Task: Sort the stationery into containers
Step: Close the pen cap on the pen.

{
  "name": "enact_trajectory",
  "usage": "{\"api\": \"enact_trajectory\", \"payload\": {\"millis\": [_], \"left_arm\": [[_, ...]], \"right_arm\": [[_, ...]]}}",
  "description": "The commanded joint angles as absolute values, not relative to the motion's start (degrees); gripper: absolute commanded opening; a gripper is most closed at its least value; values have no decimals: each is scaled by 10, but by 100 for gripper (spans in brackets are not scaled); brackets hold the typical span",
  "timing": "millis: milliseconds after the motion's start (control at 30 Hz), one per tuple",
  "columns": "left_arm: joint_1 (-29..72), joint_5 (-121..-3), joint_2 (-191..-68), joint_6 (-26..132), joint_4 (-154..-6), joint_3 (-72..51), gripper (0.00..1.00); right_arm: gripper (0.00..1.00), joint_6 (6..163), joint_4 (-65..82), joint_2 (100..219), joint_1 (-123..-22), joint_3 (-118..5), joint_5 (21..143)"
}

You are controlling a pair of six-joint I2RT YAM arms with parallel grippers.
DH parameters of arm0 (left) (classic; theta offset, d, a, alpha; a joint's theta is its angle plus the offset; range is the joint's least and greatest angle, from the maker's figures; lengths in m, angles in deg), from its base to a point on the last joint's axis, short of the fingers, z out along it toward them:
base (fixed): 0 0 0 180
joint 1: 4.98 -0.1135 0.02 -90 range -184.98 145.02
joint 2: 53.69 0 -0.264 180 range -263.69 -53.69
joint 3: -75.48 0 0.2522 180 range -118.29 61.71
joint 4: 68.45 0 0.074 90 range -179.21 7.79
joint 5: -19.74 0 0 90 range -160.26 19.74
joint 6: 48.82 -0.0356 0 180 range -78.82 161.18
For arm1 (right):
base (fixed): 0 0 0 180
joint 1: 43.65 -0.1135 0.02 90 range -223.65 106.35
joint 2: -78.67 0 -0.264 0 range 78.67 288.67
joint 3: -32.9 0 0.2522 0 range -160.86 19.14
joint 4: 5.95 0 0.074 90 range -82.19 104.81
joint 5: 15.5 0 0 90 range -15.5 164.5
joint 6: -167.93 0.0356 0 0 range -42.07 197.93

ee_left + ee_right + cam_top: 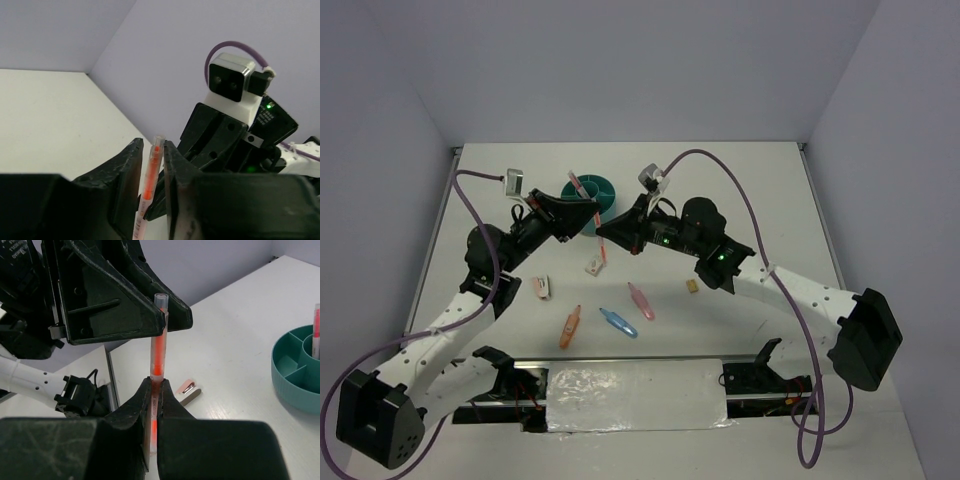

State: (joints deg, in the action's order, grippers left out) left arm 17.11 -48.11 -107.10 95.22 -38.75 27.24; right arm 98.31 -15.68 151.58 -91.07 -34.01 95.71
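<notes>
My right gripper is shut on a thin salmon pen and holds it upright above the table. My left gripper has its jaws on either side of the pen's upper end. The pen leans on one finger and a gap shows at the other. In the top view both grippers meet just in front of the teal organiser cup. A pink pen stands in the cup's central tube. The cup also shows in the right wrist view.
On the table in front lie a pink-and-white block, a white eraser, an orange marker, a blue marker, a pink marker and a tan eraser. The arm bases and a plastic-covered rail run along the near edge.
</notes>
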Motion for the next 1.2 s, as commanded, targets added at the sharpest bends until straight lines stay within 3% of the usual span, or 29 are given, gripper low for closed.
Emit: {"api": "enact_trajectory", "payload": {"millis": [0,200,333,433,467,533,600,700,733,800,833,867,900,1100,1167], "left_arm": [[174,-479,-1061,886,-505,245,37],[174,-458,-1068,883,-504,248,40],[175,-439,-1079,878,-513,246,54],[177,-435,-1077,872,-519,247,59],[178,-436,-1077,869,-520,248,58],[178,-436,-1073,865,-522,248,41],[178,-435,-1073,859,-529,242,15],[178,-434,-1070,853,-531,231,0],[178,-430,-1065,851,-529,229,0],[178,-424,-1058,846,-521,221,0],[178,-415,-1052,843,-520,217,0],[178,-409,-1048,837,-516,215,0],[178,-403,-1045,835,-505,212,0],[178,-392,-1026,842,-474,214,0],[179,-394,-1029,843,-478,209,0]], "right_arm": [[0,957,-203,1490,-915,-371,963],[0,960,-194,1488,-915,-375,959],[0,960,-179,1493,-915,-391,959],[0,959,-169,1494,-915,-400,961],[0,959,-163,1495,-915,-403,964],[0,956,-157,1496,-915,-407,970],[0,957,-157,1500,-915,-407,986],[0,959,-164,1502,-916,-398,1003],[0,961,-167,1502,-916,-391,1006],[11,962,-172,1506,-915,-384,1016],[20,963,-172,1507,-915,-381,1030],[39,966,-170,1511,-915,-380,1039],[45,970,-169,1518,-915,-377,1045],[48,999,-200,1534,-919,-350,1052],[36,1002,-202,1537,-919,-350,1052]]}}
